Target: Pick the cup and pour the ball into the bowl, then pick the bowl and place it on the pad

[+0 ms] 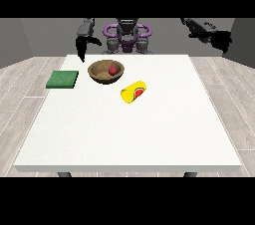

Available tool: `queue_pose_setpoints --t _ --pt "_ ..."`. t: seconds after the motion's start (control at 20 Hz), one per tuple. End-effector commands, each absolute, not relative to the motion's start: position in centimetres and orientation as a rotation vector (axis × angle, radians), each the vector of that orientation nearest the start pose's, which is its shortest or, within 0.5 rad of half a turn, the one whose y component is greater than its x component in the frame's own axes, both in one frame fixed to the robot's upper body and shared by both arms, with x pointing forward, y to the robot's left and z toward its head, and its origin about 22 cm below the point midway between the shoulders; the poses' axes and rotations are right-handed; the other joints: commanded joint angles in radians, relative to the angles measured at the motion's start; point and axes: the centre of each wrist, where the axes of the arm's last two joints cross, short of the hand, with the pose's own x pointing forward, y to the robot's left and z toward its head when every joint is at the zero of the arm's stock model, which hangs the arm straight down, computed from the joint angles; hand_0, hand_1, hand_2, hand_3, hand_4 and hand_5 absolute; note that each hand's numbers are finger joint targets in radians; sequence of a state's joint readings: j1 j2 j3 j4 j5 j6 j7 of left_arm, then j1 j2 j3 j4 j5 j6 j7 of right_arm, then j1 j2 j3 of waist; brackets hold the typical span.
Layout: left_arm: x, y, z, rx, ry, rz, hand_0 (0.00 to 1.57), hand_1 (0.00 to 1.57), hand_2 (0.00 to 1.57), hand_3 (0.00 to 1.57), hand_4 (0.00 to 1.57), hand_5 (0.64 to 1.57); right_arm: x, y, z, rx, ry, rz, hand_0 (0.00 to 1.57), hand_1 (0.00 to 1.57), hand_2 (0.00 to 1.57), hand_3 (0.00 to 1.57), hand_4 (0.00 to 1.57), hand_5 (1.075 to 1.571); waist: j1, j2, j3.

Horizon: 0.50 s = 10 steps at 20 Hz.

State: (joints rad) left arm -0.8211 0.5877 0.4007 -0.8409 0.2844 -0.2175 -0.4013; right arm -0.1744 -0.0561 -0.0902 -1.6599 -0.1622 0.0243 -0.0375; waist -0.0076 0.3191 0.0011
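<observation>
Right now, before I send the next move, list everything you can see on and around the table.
Large white table: one, white, middle of view.
Brown wooden bowl: one, brown, upright, far part of table.
Small red ball: one, red, inside the bowl.
Yellow cup: one, yellow with red mark, lying on its side beside the bowl.
Flat green square pad: one, green, table's edge at view's left.
Hand at the view's left: one, black, raised, fingers hanging down.
Hand at the view's right: one, black, raised off the table's side.
</observation>
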Motion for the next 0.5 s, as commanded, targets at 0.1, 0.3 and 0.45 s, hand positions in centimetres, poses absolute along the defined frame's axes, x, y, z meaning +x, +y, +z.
queue_pose_setpoints --t 0.1,0.3,0.45 --pt "38.9 41.2 24.1 0.15 -2.215 -0.014 0.0 0.0 0.0 0.0 0.0 1.527 30.1 -26.4 2.4 0.139 -1.803 -0.138 0.0 0.0 0.0 0.0 0.36 1.571 0.006 -0.01 0.0004" --pt "38.2 42.4 26.0 0.193 -2.219 0.013 0.0 0.0 0.0 0.0 0.0 1.543 30.0 -27.4 -0.3 0.135 -1.74 -0.11 0.0 0.0 0.0 0.0 0.3 1.571 -0.019 -0.027 -0.0003" --pt "37.6 42.1 29.7 0.149 -2.274 -0.027 0.0 0.0 0.0 0.0 0.0 1.545 30.6 -27.4 -2.9 0.118 -1.747 -0.168 0.0 0.0 0.0 0.0 0.29 1.57 0.022 0.017 0.0005"
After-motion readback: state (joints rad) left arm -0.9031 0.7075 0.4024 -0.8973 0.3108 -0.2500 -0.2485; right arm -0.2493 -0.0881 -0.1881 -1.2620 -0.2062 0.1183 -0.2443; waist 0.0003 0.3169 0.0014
